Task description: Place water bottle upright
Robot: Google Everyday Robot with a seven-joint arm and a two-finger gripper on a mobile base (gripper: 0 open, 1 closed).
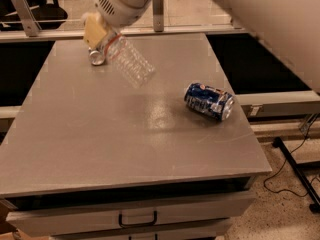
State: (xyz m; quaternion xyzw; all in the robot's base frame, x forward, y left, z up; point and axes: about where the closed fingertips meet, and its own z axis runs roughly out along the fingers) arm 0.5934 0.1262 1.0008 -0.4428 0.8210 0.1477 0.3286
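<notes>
The water bottle (pixel 131 61) is a clear ribbed plastic bottle, held in the air above the far left of the grey table (pixel 100 144). It tilts, its base pointing down and to the right, its neck end with a red-edged label inside my gripper (pixel 102 40). The gripper is shut on the bottle's upper part, at the top left of the view. Its cap is hidden by the gripper. The white arm runs from the gripper to the top right corner.
A blue soda can (pixel 209 100) lies on its side at the table's right. A small silver can (pixel 96 57) lies on its side just below the gripper at the far left. Drawers with a handle (pixel 137 218) are below the front edge.
</notes>
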